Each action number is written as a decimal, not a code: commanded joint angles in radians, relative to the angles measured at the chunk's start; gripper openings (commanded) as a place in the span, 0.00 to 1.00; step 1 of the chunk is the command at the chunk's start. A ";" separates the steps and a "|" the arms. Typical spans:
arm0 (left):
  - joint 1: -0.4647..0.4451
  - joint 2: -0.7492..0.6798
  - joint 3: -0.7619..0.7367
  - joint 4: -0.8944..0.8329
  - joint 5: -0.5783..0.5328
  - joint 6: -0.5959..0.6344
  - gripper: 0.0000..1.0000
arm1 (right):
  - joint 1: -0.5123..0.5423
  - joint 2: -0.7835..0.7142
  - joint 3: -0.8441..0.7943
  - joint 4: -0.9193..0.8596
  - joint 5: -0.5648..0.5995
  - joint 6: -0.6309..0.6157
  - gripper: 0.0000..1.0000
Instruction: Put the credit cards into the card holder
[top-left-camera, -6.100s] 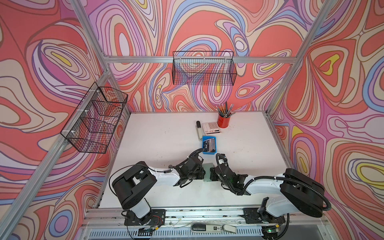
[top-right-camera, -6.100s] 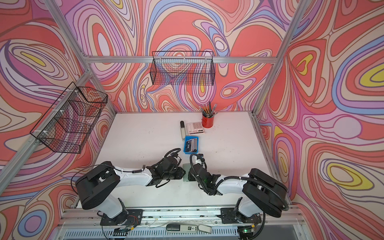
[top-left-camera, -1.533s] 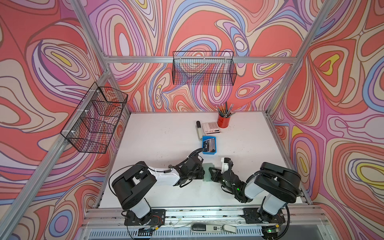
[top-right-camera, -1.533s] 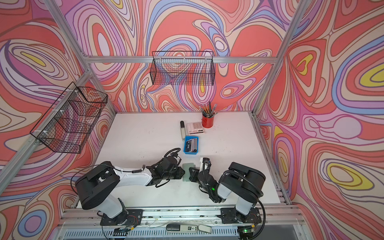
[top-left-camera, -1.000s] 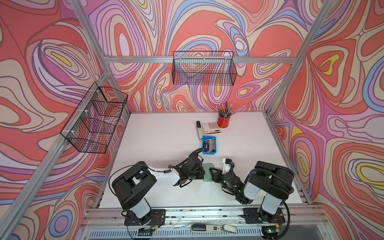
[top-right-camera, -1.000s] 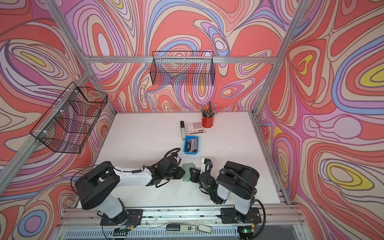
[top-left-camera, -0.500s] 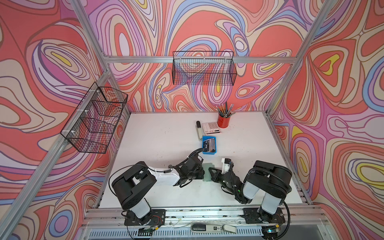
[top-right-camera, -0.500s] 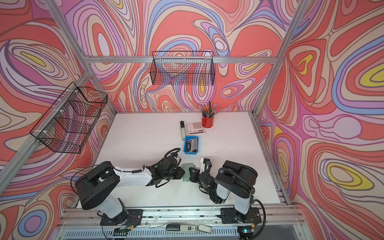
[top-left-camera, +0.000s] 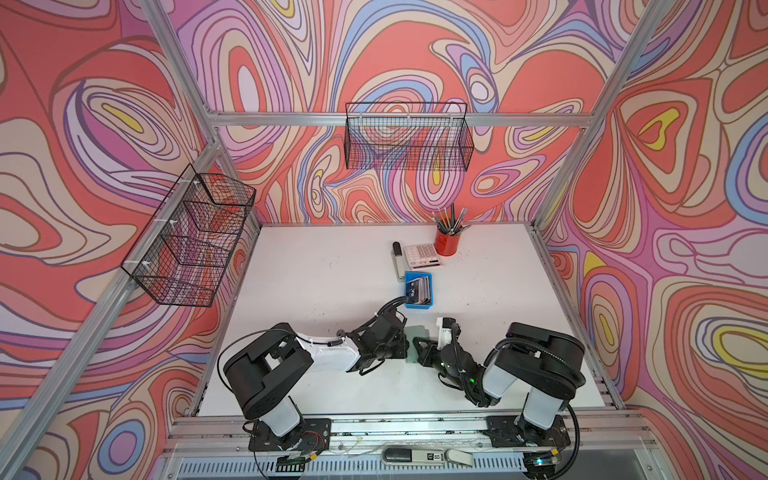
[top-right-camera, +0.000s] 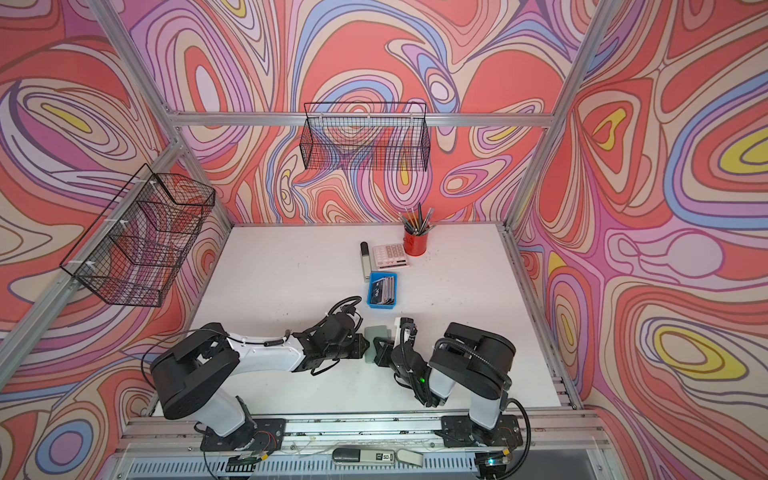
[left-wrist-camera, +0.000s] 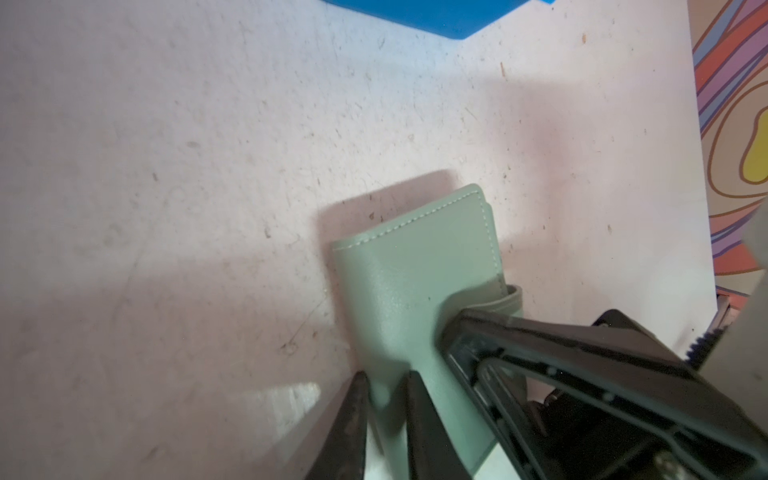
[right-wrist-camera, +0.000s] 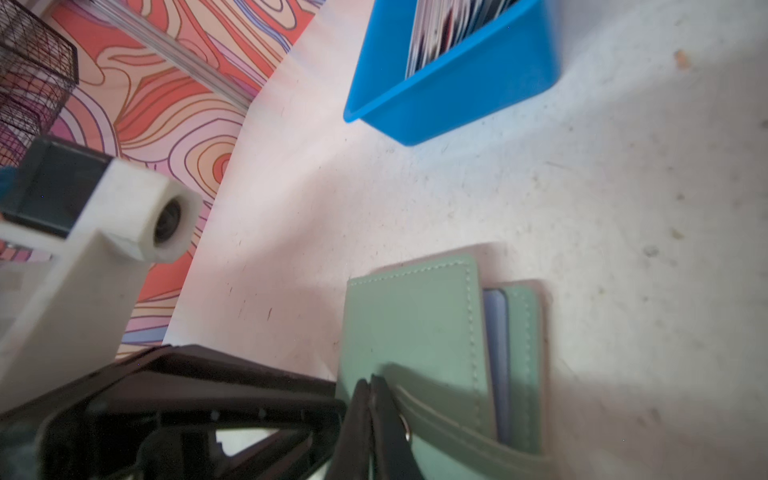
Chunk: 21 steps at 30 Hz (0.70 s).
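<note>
Your left gripper (left-wrist-camera: 386, 378): fingers narrow, clamped on the card holder (right-wrist-camera: 411, 324) edge. Right gripper (right-wrist-camera: 370, 384): tips pinched together at the snap tab (right-wrist-camera: 449, 424); can't tell if it's gripped. Holder sits on the table (top-left-camera: 332, 282) between both grippers. Cards (top-left-camera: 419, 287) stand in the blue tray (top-left-camera: 418, 306) just beyond.

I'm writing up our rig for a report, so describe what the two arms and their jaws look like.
The left arm and right arm match: white link shells between bulky black joint housings, black cables looping alongside. The jaws are slim black tapering fingers on open triangular frames. A white camera mount sits at the right wrist, with a green light nearby.
</note>
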 joint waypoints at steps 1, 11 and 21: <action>0.000 -0.003 -0.003 -0.048 -0.034 0.012 0.19 | 0.017 0.083 -0.062 -0.477 -0.048 0.009 0.00; 0.043 -0.303 0.140 -0.390 -0.288 0.148 0.43 | 0.014 -0.435 0.244 -1.032 0.096 -0.128 0.59; 0.293 -0.305 0.145 -0.176 -1.065 0.701 0.81 | -0.414 -0.632 0.258 -0.639 0.669 -0.767 0.98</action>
